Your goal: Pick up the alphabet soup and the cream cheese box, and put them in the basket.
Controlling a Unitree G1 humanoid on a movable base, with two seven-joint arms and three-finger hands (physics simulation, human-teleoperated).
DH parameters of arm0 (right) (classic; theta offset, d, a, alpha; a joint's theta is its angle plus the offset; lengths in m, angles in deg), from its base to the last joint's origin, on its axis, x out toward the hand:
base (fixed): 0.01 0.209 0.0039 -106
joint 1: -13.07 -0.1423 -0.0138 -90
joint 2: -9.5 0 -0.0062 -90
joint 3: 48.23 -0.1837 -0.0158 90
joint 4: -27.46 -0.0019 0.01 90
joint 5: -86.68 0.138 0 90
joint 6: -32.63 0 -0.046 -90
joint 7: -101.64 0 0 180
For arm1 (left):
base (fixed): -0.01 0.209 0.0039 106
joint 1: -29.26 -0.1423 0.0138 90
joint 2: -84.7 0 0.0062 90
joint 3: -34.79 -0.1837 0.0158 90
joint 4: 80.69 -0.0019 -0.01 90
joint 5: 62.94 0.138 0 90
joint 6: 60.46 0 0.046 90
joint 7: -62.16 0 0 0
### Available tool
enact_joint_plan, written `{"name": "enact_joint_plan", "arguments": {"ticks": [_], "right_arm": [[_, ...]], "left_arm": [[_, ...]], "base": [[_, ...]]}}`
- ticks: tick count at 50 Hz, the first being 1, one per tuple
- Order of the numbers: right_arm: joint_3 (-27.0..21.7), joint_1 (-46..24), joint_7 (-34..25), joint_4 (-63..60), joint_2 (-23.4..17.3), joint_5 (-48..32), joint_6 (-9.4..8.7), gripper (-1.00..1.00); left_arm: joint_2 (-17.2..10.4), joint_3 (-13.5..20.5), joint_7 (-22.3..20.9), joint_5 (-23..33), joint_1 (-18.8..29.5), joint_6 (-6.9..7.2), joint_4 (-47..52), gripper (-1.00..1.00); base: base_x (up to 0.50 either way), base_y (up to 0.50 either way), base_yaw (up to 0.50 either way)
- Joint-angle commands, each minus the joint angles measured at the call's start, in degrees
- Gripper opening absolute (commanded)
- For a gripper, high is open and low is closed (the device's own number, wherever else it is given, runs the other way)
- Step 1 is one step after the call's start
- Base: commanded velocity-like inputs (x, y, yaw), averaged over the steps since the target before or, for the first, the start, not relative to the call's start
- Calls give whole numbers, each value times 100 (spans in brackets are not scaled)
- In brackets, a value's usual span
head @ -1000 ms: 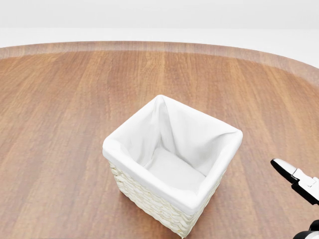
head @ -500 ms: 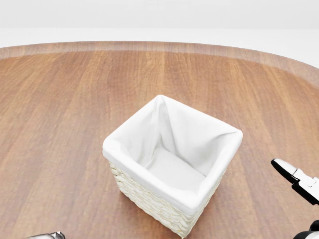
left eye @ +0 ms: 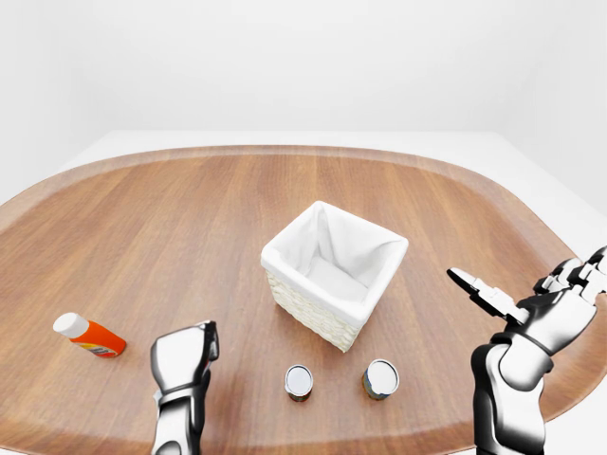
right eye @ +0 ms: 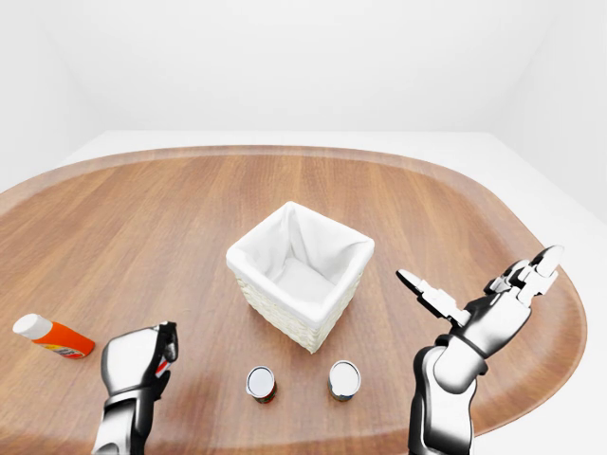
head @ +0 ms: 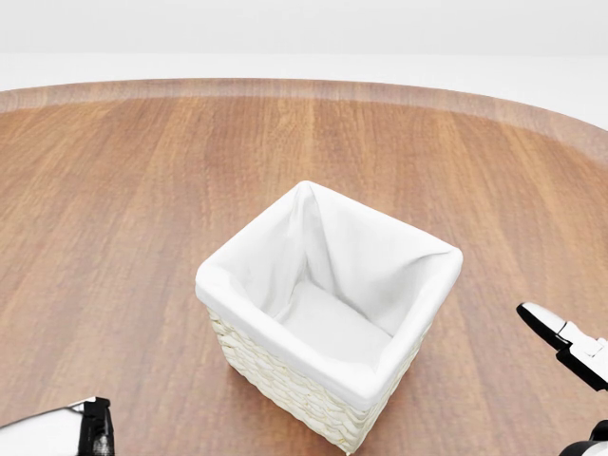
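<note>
Head view: the left hand (head: 62, 432) now shows as a pale block with a dark edge at the bottom-left corner, where half a second ago only a sliver showed and a second ago nothing. The basket (head: 249, 255), the desk (head: 114, 190) and the right hand's fingertip at the right edge sit where they were, so the camera has not moved. Judgement: the left arm is rising with a small red item already picked up.

Left hand, eye views (left eye: 185, 355): fingers curled into a loose fist, holding a small red item, above the desk near the view's bottom, left of the cans. Right hand (right eye: 484, 303): fingers spread wide, empty, raised over the desk's right side, well apart from the basket.

Basket: square, woven pale wicker with a white cloth liner, empty, near the desk's middle and turned corner-on to the views.

Two cans stand upright just below the basket in the left-eye view, side by side but apart: left can (left eye: 299, 381) with a reddish label, right can (left eye: 381, 378) with a darker one. Only the silver lids and a strip of each label show; I cannot tell which is the soup. No cream cheese box shows in any view.

An orange bottle (left eye: 87, 335) with a white cap lies on its side at the far left, well apart from everything.
</note>
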Motion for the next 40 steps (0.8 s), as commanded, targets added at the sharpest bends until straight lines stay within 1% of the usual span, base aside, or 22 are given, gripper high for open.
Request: {"name": "enact_joint_plan", "arguments": {"ticks": [1, 7, 11, 12, 13, 15, 21, 25, 27, 29, 36, 39, 40], "right_arm": [[2, 9, 0, -39, 8, -5, -29, 100], [-2, 4, 0, 29, 4, -1, 32, 100], [-1, -1, 0, 44, 1, 5, 37, 100], [0, 0, 0, 26, -1, 7, 18, 100], [0, 0, 0, 25, -1, 7, 17, 100], [-2, 8, 0, -9, 2, 13, -8, 100], [-4, -15, 0, 52, -7, 19, 26, 100], [0, -17, 0, 9, -8, 21, -27, 100], [-1, -22, 0, 45, -11, 21, 3, 100], [-2, -17, 0, 49, -11, 24, 12, 100], [-2, 0, 0, 3, -3, 24, -20, 100], [-6, -12, 0, 42, -8, 26, 2, 100], [-3, -4, 0, 2, -5, 27, -33, 100]], "left_arm": [[157, 67, -62, -105, -30, 0, 981, -100], [236, 87, -361, -36, 1, 0, 1388, -100], [282, 41, -666, 110, 76, 0, 1668, -100], [304, 23, -841, 145, 94, 0, 1840, -100], [307, 24, -852, 149, 95, 0, 1851, -100], [336, -2, -1045, 222, 136, 0, 2072, -100], [372, 31, -1459, 358, 348, 0, 2411, -100], [389, 48, -1744, 424, 475, 0, 2610, -100], [399, 57, -1831, 475, 510, 0, 2701, -100], [423, 38, -2009, 550, 556, 0, 2868, -100], [434, 23, -2246, 741, 784, 0, 3037, -100], [445, -6, -2477, 842, 898, 0, 3200, -100], [449, -9, -2528, 867, 931, 0, 3221, -100]], "base": [[0, 0, 0], [0, 0, 0], [0, 0, 0], [0, 0, 0], [0, 0, 0], [0, 0, 0], [0, 0, 0], [0, 0, 0], [0, 0, 0], [0, 0, 0], [0, 0, 0], [0, 0, 0], [0, 0, 0]]}}
